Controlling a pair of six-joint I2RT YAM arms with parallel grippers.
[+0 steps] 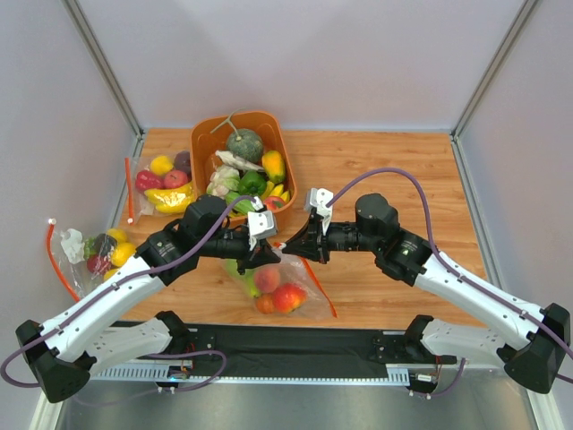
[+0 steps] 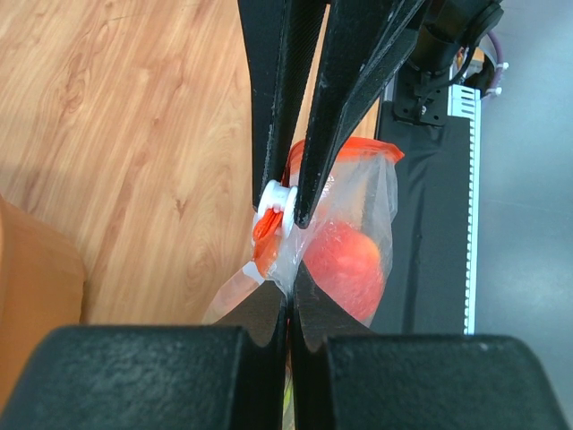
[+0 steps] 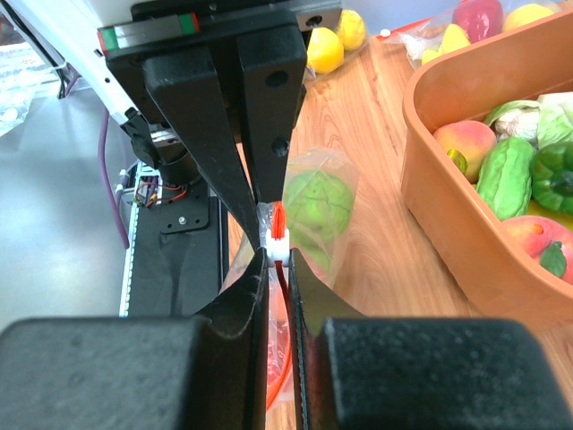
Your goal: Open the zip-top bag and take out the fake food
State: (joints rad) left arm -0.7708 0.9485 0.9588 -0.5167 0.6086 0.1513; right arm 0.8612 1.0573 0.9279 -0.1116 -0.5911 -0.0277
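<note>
Left pincer (image 1: pixel 267 249) and right pincer (image 1: pixel 292 244) clenched tip to tip on zip-top bag (image 1: pixel 304 285) mouth; bag sags beneath them onto worktop (image 1: pixel 385 161). We judge film thin, limp, slippery, fake food (image 1: pixel 288 296) light; hold stiffer zip strip (image 1: pixel 320 289).

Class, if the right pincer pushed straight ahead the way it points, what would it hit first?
Probably the left pincer, facing it across the zip-top bag both pinch; depth is unclear.
</note>
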